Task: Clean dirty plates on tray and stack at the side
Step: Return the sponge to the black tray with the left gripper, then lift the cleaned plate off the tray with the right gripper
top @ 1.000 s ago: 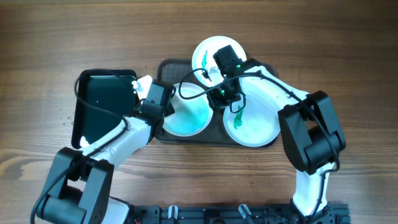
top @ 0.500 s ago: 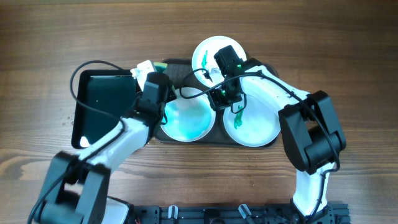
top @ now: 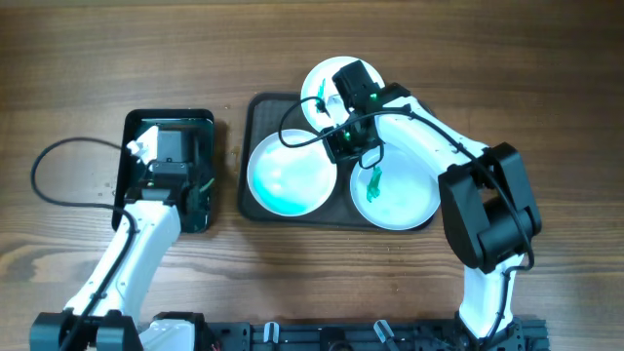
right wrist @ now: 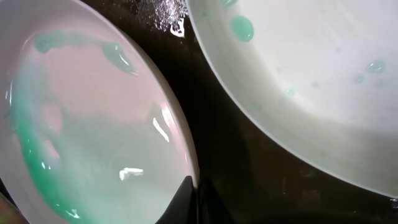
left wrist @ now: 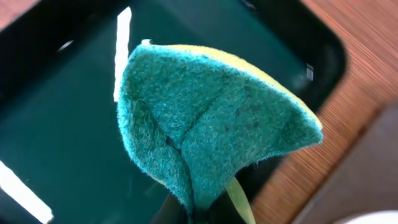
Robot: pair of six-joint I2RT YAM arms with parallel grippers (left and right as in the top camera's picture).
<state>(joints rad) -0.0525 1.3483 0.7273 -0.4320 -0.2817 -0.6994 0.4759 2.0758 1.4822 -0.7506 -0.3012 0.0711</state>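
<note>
Three white plates lie on the dark tray point(top: 255, 105). The left plate point(top: 290, 175) has a teal film. The right plate point(top: 400, 190) has a green smear. The back plate point(top: 327, 83) is partly under my right arm. My right gripper point(top: 343, 144) is shut on the left plate's right rim. The right wrist view shows the jaws point(right wrist: 196, 190) pinching that rim, the plate point(right wrist: 93, 124), and another plate point(right wrist: 311, 74) beside it. My left gripper point(top: 151, 148) hangs over the small black tray point(top: 200, 122). In the left wrist view it point(left wrist: 205, 211) is shut on a green and yellow sponge point(left wrist: 211, 118).
The small glossy black tray point(left wrist: 56, 124) sits to the left of the dark tray, with a strip of wooden table point(top: 229, 156) between them. My left arm's black cable point(top: 49, 161) loops over the table at the far left. The dark tray floor point(right wrist: 249, 168) shows between the plates.
My left arm has swung left with the sponge, off the left plate and over the small black tray. My right gripper has stayed on the plate's rim.
</note>
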